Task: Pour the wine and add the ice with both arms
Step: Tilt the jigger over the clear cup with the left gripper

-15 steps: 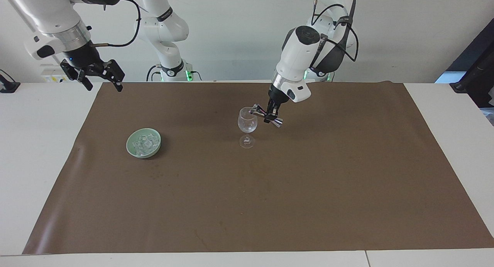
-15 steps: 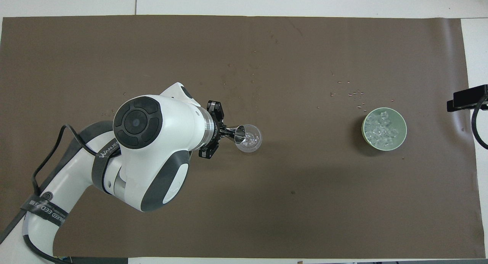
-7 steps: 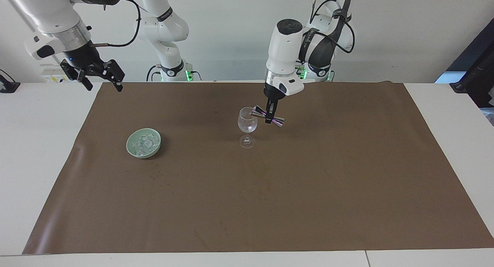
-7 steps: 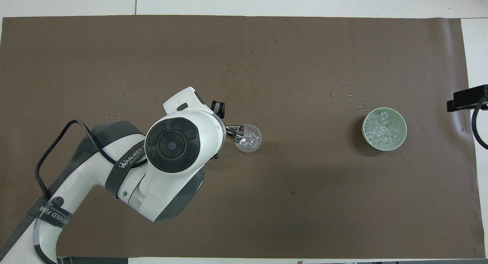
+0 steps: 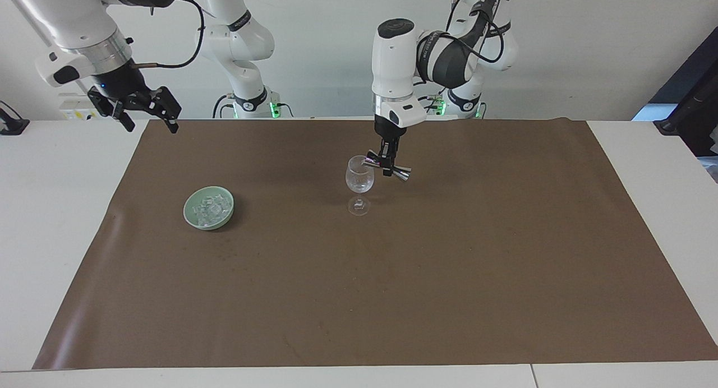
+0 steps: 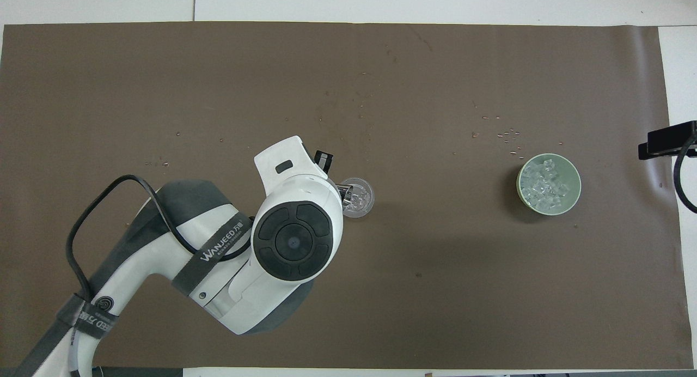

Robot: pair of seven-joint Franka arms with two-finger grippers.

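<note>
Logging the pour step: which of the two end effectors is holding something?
The left end effector, gripping the metal jigger tilted at the wine glass rim. The right end effector waits empty.

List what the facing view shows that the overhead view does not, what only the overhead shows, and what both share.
Only the facing view shows the left gripper shut on the whole metal measuring cup, tipped at the wine glass rim, and the right gripper waiting, open, above the right arm's end of the table. Only the overhead view shows small specks on the brown mat just farther from the robots than the green bowl. Both show the glass, the bowl and the ice in it.
</note>
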